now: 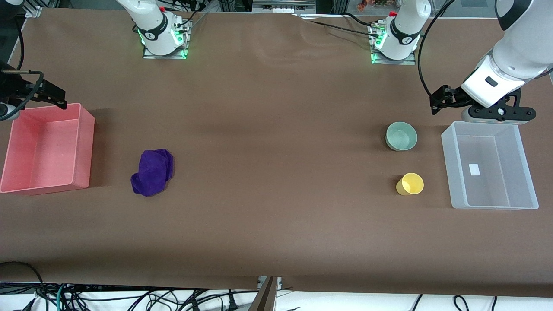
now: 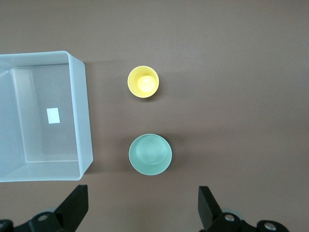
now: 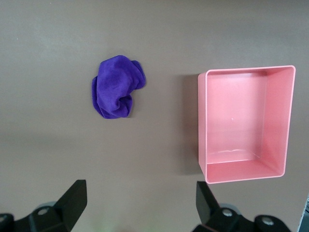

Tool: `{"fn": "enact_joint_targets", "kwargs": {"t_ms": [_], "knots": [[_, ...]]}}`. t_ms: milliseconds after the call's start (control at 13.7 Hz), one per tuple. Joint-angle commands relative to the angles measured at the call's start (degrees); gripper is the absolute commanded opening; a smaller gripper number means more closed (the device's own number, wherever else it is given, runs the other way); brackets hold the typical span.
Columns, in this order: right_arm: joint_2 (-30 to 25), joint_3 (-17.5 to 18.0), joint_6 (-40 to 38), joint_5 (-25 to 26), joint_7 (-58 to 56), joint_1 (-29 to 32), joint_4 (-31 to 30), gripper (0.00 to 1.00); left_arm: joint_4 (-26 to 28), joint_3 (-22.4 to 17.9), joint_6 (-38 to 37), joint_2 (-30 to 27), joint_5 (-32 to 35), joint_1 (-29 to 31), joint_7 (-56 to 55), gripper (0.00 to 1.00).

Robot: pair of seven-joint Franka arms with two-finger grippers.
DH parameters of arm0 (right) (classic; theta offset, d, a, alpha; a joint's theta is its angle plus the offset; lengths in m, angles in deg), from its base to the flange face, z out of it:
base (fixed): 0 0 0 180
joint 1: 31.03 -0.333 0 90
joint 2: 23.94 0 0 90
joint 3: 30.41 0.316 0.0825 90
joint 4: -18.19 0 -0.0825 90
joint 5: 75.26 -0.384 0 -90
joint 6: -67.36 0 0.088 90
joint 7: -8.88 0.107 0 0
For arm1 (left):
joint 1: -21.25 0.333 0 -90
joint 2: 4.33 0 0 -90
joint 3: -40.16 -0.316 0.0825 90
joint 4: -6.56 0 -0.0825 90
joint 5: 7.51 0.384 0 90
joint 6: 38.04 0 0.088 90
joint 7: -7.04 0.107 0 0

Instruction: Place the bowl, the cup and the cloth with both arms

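Brown cloth covers the table (image 1: 276, 129), and every task item sits on it untouched. The purple cloth (image 1: 152, 171) lies bunched at the lower left of the front view, toward the right arm's end of the table, just beside a pink bin (image 1: 46, 149) that stands at the frame's left edge. In the right wrist view the cloth (image 3: 117, 87) sits apart from the pink bin (image 3: 246, 123), with bare table between them.

At the right of the front view, toward the left arm's end, the mint-green bowl (image 1: 401, 136) stands upright, and the yellow cup (image 1: 410, 184) stands nearer to the front camera than the bowl, the two apart. Both are near a clear plastic bin (image 1: 489, 164) with a small white label on its floor. The left wrist view shows the bowl (image 2: 150, 154), the cup (image 2: 143, 81) and the clear bin (image 2: 41, 116) from above, none touching another.

The left claw (image 1: 440, 100) hangs at the upper right of the front view, over the table by the top edge of the clear bin; its fingers (image 2: 73, 208) are spread wide and hold nothing. The right claw (image 1: 47, 93) hangs at the upper left, over the top corner of the pink bin; its fingers (image 3: 72, 200) also stand wide apart and empty.
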Motion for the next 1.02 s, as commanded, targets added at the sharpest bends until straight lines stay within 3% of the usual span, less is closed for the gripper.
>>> {"fn": "enact_joint_targets", "kwargs": {"t_ms": [0,947], "knots": [[0.0,0.2,-0.7,-0.4,0.1,-0.3,0.2,1.0,-1.3,0.3,-1.3,0.2,-1.3,0.4,-0.3,1.0],[1.1,0.2,-0.6,-0.6,0.4,-0.2,1.4,1.0,-1.4,0.4,-1.3,0.2,-1.3,0.4,-0.3,1.0]]}}
